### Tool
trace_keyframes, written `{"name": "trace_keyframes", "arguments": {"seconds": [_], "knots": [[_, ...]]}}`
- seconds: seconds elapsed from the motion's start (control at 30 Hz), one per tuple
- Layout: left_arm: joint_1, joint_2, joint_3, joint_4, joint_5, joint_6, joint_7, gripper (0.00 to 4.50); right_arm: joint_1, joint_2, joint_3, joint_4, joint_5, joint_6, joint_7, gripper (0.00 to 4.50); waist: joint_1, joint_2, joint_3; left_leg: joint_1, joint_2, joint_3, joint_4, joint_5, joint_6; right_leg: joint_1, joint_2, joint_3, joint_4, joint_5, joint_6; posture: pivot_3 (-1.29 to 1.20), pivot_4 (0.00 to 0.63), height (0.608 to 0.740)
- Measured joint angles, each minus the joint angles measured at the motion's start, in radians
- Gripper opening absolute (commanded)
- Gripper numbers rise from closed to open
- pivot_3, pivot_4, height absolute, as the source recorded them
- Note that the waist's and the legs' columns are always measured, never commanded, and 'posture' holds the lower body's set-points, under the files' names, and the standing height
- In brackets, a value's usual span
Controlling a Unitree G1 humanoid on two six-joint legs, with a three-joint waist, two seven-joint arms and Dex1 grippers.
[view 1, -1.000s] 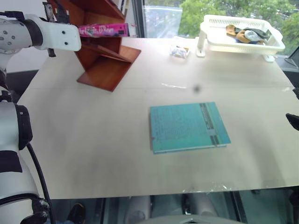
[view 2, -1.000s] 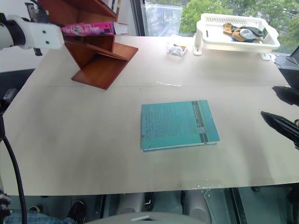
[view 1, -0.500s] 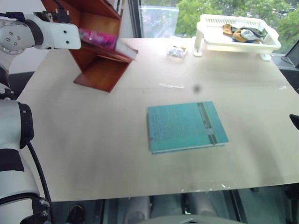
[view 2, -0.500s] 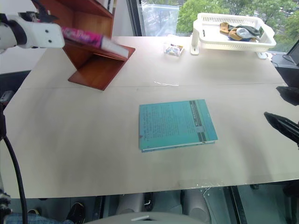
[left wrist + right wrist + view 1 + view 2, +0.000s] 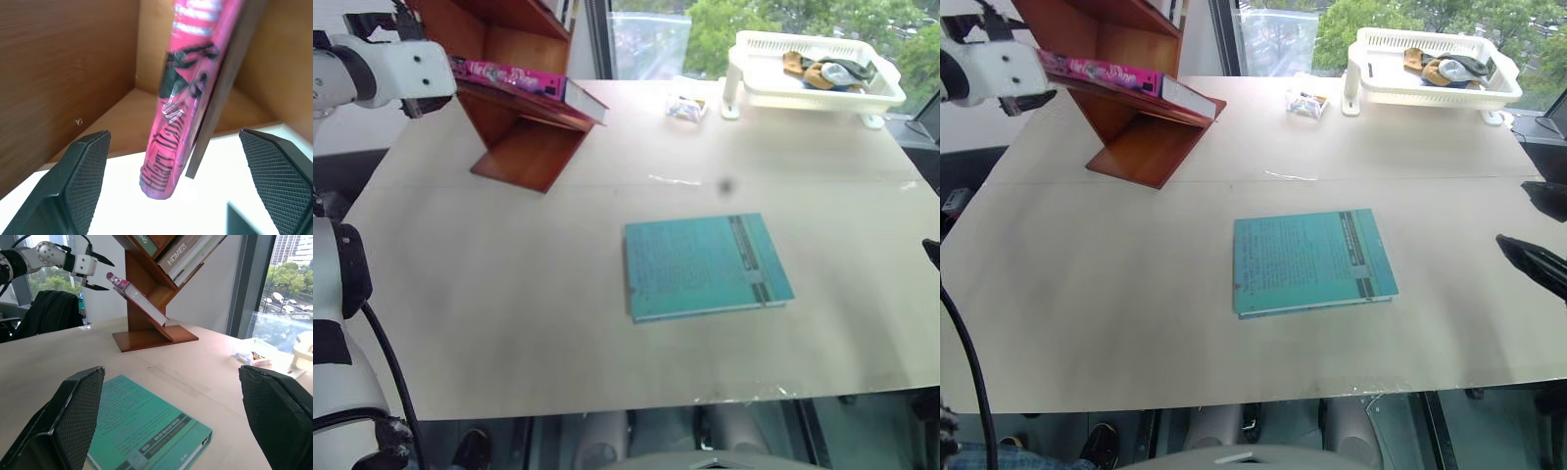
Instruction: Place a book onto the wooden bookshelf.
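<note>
At about ten o'clock in the head views the left gripper (image 5: 98,270) stands with its jaws spread wide and nothing between them; the wrist view shows the book's spine end in the gap, clear of both fingers (image 5: 80,181). Just to its right the book (image 5: 514,78) lies on a slanted board of the bookshelf (image 5: 524,147), tilted with the board, its upper end sticking out past the board's edge toward the left gripper. Judged from this, the placing is done and the step in hand is the let-go. The next move calls for drawing the left gripper straight back from the spine without nudging it, since the book sits on a slope and could slide. At the table's centre lies a teal book (image 5: 705,264), flat and untouched. At one o'clock stands a white basket (image 5: 822,93). At three o'clock the right gripper (image 5: 168,421) hangs over the table edge, jaws wide apart and empty.
</note>
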Motion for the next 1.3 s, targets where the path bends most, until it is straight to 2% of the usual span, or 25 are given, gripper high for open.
{"name": "trace_keyframes", "arguments": {"seconds": [0.1, 0.33, 0.53, 0.63, 0.83, 0.9, 0.97, 1.03, 1.13, 1.3], "knots": [[0.003, -0.018, 0.098, -0.002, -0.126, -0.007, -0.166, 4.47, -0.009, -0.003, 0.0, 0.005, -0.002, 0.0, 0.0, 4.5, 0.001, 0.0, 0.0, 0.0, 0.0, 0.0, 0.0, 0.0, 0.0, 0.0, 0.0, 0.0, 0.0, 0.0, 0.0, 0.0, 0.15, 0.74], [0.013, -0.025, 0.221, -0.006, -0.305, 0.068, -0.497, 4.47, -0.029, -0.032, 0.001, 0.037, -0.019, -0.001, 0.01, 4.5, -0.005, 0.0, 0.0, 0.0, 0.0, 0.0, 0.001, 0.0, 0.0, 0.0, 0.0, 0.0, 0.001, 0.0, 0.0, 0.0, 0.15, 0.74], [0.023, -0.005, 0.282, -0.031, -0.373, 0.127, -0.596, 4.47, -0.03, -0.034, 0.001, 0.044, -0.027, -0.001, 0.02, 4.5, -0.007, 0.0, 0.0, 0.0, 0.0, 0.0, 0.001, 0.0, 0.0, 0.0, 0.0, 0.0, 0.001, 0.0, 0.0, 0.0, 0.15, 0.74], [0.012, -0.013, 0.383, -0.044, -0.498, 0.223, -0.681, 4.47, -0.023, -0.033, 0.0, 0.044, -0.033, -0.001, 0.022, 4.5, -0.008, 0.0, 0.0, 0.0, 0.0, -0.001, 0.001, 0.0, 0.0, 0.0, 0.0, 0.0, 0.001, 0.0, 0.0, 0.0, 0.15, 0.74], [0.008, -0.106, 0.483, -0.143, -0.682, 0.417, -0.856, 4.47, -0.03, -0.034, 0.0, 0.054, -0.038, -0.002, 0.025, 4.5, 0.004, 0.0, 0.0, 0.0, 0.0, -0.002, 0.004, 0.0, -0.001, 0.002, 0.0, -0.002, 0.003, 0.0, 0.0, 0.0, 0.15, 0.74], [0.154, -0.172, 0.499, -0.345, -0.838, 0.602, -0.894, 4.47, -0.036, -0.036, 0.0, 0.062, -0.039, -0.002, 0.028, 4.5, -0.001, 0.004, -0.002, 0.002, 0.0, -0.001, 0.004, 0.001, -0.001, 0.002, 0.0, 0.0, 0.006, 0.0, 0.0, 0.0, 0.15, 0.74], [0.33, -0.221, 0.516, -0.537, -0.92, 0.736, -0.889, 4.47, -0.036, -0.038, 0.0, 0.062, -0.04, -0.002, 0.035, 4.5, -0.006, 0.004, -0.002, 0.004, 0.0, -0.001, 0.003, 0.001, -0.002, 0.002, 0.0, 0.001, 0.008, 0.0, 0.0, 0.0, 0.15, 0.74], [0.418, -0.246, 0.513, -0.623, -0.939, 0.791, -0.875, 4.47, -0.035, -0.04, -0.002, 0.064, -0.04, -0.002, 0.037, 4.5, -0.014, 0.004, -0.002, 0.005, 0.001, -0.001, 0.003, 0.002, -0.003, 0.002, 0.0, 0.002, 0.01, 0.0, 0.0, 0.0, 0.15, 0.74], [0.649, -0.296, 0.462, -0.921, -0.966, 0.953, -0.784, 4.47, -0.034, -0.044, -0.01, 0.069, -0.041, -0.002, 0.042, 4.5, -0.016, 0.003, -0.002, 0.008, 0.001, 0.0, 0.004, 0.002, -0.004, 0.002, 0.0, 0.007, 0.012, 0.0, 0.0, 0.0, 0.15, 0.74], [0.771, -0.395, 0.444, -1.164, -0.993, 1.029, -0.604, 4.47, -0.034, -0.046, -0.018, 0.069, -0.041, 0.0, 0.045, 4.5, -0.003, 0.003, -0.002, 0.009, 0.001, 0.001, 0.006, 0.0, 0.0, 0.003, 0.0, 0.007, 0.015, 0.0, 0.0, 0.0, 0.15, 0.74]]}}
